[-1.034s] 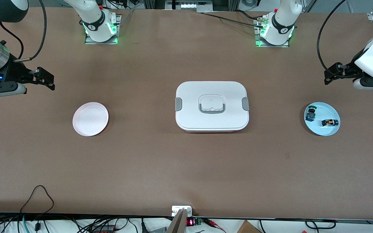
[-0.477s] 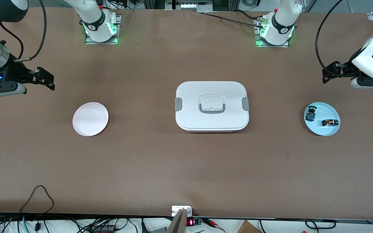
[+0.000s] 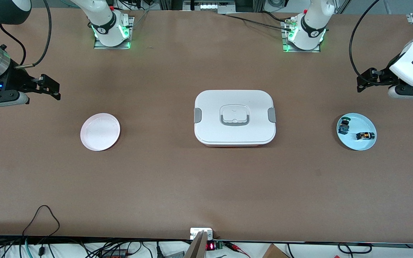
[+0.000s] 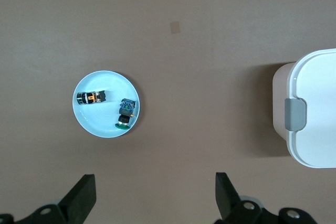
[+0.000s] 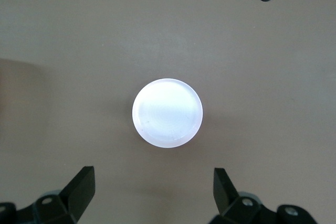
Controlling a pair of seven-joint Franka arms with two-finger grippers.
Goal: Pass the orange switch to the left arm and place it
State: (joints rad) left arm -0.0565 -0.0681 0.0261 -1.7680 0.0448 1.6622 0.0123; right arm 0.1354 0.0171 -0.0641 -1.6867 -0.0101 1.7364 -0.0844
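The orange switch (image 3: 365,135) lies on its side on a light blue plate (image 3: 356,144) toward the left arm's end of the table; it also shows in the left wrist view (image 4: 91,97). The white box (image 3: 234,117) stands shut at the table's middle. My left gripper (image 3: 364,83) is open and empty, up over bare table beside the blue plate. My right gripper (image 3: 51,89) is open and empty, up over bare table beside a pale pink plate (image 3: 100,131). In the wrist views both grippers, left (image 4: 156,198) and right (image 5: 155,195), show wide gaps.
A small black switch with green and blue parts (image 3: 343,125) lies on the same blue plate (image 4: 102,125), close to the orange one. The pink plate (image 5: 167,113) holds nothing. The box's corner (image 4: 315,108) shows in the left wrist view. Cables lie along the table's front edge.
The left arm's hand has shifted slightly toward the arm bases and the box over the last second. The right arm has barely moved. Nothing on the table has moved.
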